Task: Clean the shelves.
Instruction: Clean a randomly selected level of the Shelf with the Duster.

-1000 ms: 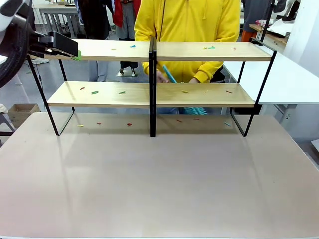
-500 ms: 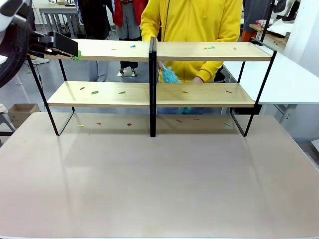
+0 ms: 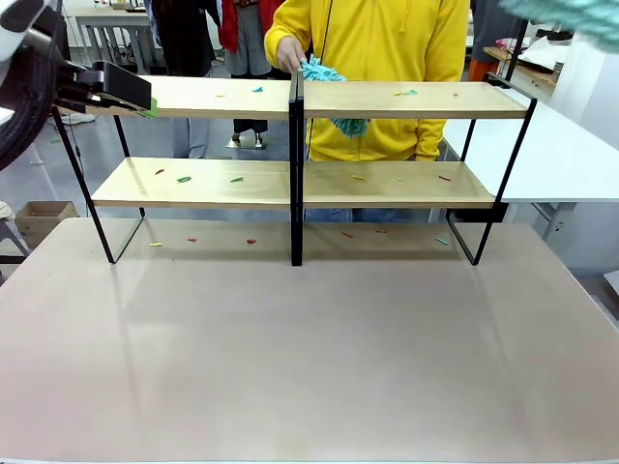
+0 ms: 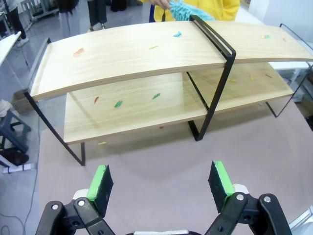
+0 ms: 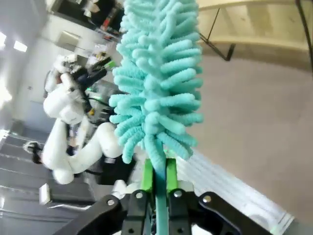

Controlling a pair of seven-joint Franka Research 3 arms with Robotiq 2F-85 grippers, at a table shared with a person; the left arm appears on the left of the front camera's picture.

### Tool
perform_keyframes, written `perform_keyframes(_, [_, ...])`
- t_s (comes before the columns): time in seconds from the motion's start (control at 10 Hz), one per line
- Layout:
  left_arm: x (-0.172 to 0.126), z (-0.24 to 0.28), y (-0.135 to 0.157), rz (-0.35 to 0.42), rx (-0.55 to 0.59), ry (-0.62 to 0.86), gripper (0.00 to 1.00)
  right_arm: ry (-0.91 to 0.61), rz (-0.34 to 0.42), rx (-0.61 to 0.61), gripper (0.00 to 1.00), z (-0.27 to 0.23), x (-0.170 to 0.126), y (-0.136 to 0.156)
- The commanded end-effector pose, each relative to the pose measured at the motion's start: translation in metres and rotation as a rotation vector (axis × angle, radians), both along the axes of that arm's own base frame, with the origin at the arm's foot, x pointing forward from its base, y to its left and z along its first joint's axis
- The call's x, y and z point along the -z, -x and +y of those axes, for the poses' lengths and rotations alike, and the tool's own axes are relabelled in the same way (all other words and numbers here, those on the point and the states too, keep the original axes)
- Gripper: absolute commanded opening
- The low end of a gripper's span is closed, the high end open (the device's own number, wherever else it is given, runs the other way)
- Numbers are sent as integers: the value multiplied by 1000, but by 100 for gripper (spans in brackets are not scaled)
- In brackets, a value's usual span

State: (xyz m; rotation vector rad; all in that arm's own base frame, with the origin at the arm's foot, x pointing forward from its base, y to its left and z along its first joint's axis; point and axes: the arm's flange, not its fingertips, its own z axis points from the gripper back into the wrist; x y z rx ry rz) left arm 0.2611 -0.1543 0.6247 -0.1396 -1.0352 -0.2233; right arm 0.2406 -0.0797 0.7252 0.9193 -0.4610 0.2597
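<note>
The shelves span the far half of the table: two pale boards in a black frame with a centre post, dotted with several small red, green and yellow scraps. My left gripper hovers by the top board's left end; in its wrist view it is open and empty, facing the shelves. My right gripper is shut on the handle of a teal fluffy duster, whose blurred head shows at the top right. Behind the shelves, a person in yellow holds another teal duster on the top board near the post.
Scraps also lie on the table under the lower board. A white side table adjoins the right end of the shelves. The wide tan tabletop stretches in front. My left arm appears beyond the duster in the right wrist view.
The person's duster rose from behind the lower board to the top board by the post. My right gripper's duster has come into the front view at top right. The left gripper has not moved.
</note>
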Motion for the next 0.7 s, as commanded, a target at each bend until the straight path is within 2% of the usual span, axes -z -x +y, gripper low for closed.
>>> perform_keyframes(0.0, [-1,1,1,-3,-8,-2,100,99,-58,28,12,31,-15,-46])
perform_keyframes(0.2, [-1,1,1,-3,-8,-2,100,132,-54,-37,12,58,-19,-57])
perform_keyframes(0.3, [-1,1,1,-3,-8,-2,100,58,-58,-74,12,31,-27,-43])
perform_keyframes(0.4, [-1,1,1,-3,-8,-2,100,-5,-53,-48,12,0,-29,-25])
perform_keyframes(0.6, [-1,1,1,-3,-8,-2,100,-17,-60,8,12,-23,-22,-4])
